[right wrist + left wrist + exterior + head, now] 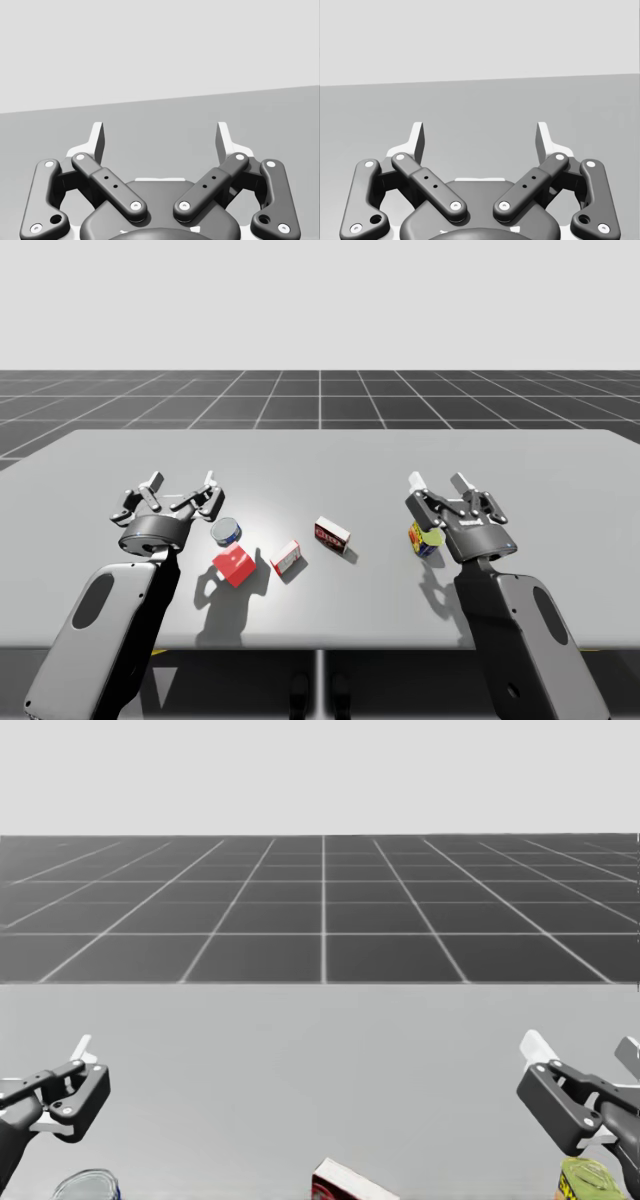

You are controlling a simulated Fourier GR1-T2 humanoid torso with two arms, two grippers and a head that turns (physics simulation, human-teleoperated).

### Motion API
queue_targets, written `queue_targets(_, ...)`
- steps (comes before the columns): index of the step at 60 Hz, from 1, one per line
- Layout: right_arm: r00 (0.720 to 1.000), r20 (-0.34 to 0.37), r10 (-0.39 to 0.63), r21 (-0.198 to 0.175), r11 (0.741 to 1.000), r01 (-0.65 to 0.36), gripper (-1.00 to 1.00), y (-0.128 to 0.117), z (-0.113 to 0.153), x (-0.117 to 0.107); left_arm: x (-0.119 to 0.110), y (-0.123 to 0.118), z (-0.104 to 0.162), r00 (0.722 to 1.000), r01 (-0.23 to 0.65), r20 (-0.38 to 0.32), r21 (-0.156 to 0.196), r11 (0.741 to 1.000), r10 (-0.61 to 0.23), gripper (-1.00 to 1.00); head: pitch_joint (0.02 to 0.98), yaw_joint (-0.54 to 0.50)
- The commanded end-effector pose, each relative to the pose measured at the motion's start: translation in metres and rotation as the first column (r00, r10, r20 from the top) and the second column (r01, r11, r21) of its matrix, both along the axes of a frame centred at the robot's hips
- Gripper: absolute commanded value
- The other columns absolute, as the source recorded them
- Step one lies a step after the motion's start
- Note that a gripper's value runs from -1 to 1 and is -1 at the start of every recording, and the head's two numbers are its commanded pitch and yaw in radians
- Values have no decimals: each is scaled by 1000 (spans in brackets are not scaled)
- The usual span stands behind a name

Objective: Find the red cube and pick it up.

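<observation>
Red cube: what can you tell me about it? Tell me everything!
The red cube is small, plain and matte-looking, resting flat on the grey table, turned cornerwise. It lies just nearer me than a blue-banded can, with a red-and-white box beside it. My left gripper hangs open beyond it, not touching.

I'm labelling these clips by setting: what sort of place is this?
Likely a simulated test scene, not a real room: a plain grey table, a dark grid floor running to a blank horizon, a red cube laid out.
</observation>
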State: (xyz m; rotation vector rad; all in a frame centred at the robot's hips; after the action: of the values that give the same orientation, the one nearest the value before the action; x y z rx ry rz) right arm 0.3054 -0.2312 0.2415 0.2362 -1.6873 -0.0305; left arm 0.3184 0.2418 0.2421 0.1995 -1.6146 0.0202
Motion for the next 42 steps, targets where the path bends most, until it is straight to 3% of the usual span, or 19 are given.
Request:
queue_targets(1, 1000, -4, -3, 1, 1000, 3, -1000, -1, 0, 0, 1, 0, 0, 1000, 2, -1, 1, 1000, -2, -1000, 513, 23)
queue_targets(18, 1000, -2, -1, 4, 1000, 1, -1000, -2, 3, -1, 1, 0, 0, 1000, 2, -4, 2, 1000, -2, -1000, 684, 74)
queue_targets(42, 999, -18, 32, -1, 1000, -32, -1000, 5, 0, -3, 1, -1, -1, 1000, -1, -11, 8, 1000, 2, -1000, 870, 344)
